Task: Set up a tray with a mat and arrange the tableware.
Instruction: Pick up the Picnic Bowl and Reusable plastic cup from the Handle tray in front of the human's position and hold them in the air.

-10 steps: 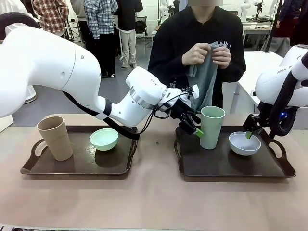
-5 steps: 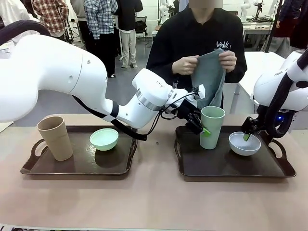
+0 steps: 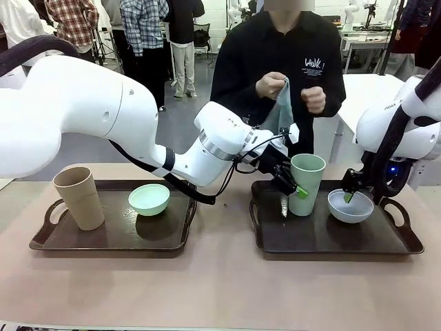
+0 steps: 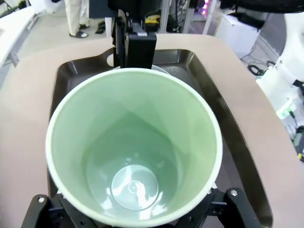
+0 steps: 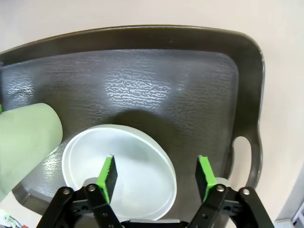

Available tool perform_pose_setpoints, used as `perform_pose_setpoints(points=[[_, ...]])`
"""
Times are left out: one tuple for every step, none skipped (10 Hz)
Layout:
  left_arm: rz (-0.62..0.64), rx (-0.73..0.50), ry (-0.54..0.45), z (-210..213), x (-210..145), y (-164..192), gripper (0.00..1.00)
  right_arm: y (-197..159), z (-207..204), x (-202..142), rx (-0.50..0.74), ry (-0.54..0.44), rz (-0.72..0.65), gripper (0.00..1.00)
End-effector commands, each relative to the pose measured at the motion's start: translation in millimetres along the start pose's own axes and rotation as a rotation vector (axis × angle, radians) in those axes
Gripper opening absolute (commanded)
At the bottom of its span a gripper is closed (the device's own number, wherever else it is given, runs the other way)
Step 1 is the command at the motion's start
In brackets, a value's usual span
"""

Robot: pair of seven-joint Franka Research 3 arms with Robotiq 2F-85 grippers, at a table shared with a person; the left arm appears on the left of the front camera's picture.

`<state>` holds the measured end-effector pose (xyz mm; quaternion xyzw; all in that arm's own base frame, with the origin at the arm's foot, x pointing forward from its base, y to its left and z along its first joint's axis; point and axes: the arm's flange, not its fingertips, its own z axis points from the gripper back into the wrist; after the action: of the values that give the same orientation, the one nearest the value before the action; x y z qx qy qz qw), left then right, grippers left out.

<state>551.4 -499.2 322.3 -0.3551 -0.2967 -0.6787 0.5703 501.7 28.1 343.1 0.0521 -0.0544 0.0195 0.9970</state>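
Observation:
On the right tray (image 3: 324, 238) stands the pale green cup (image 3: 306, 183), tilted slightly. My left gripper (image 3: 293, 187) is shut on its side; the left wrist view looks straight down into the cup (image 4: 133, 156), held in my left gripper (image 4: 135, 211). The white bowl (image 3: 350, 206) sits beside it. My right gripper (image 3: 349, 194) is open over the bowl (image 5: 128, 161), one pad (image 5: 107, 174) inside it and the other outside its rim. The left tray (image 3: 103, 238) holds the tan cup (image 3: 79, 197) and mint green bowl (image 3: 149, 198). A person holds a grey-green cloth (image 3: 279, 114) at chest height.
The tray's handle hole (image 5: 241, 154) lies just right of my right gripper (image 5: 156, 175). The other arm's black gripper (image 4: 135, 42) stands right beside the cup. Bare tabletop (image 3: 220, 289) runs along the front and between the trays.
My left gripper closed in on the pale green cup and nudged it slightly right. The right gripper shifted left over the white bowl. The person gathered the cloth up into one hand.

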Motion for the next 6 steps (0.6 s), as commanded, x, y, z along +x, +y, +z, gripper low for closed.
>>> perform_pose_setpoints(points=[[0.019,-0.009,-0.013,4.8,3.4,6.6,0.42,-0.7,-4.0,5.0,0.009,-0.02,0.006,0.19],[0.023,0.0,-0.01,7.6,2.8,5.7,0.0,-0.8,-2.7,3.9,0.001,-0.02,0.002,0.0],[0.025,0.013,-0.01,11.2,1.7,3.5,0.38,-0.8,-0.7,-1.3,-0.052,-0.005,-0.029,0.0],[0.031,0.021,-0.009,14.3,-0.3,1.8,0.0,-2.2,3.2,-7.5,-0.104,-0.014,-0.041,0.0],[0.042,0.026,-0.01,17.1,-2.1,0.6,0.0,-4.4,8.5,-12.7,-0.129,-0.025,-0.044,0.04],[0.046,0.034,-0.012,18.8,-2.6,0.1,0.0,-6.2,12.6,-16.0,-0.129,-0.035,-0.034,0.0]])
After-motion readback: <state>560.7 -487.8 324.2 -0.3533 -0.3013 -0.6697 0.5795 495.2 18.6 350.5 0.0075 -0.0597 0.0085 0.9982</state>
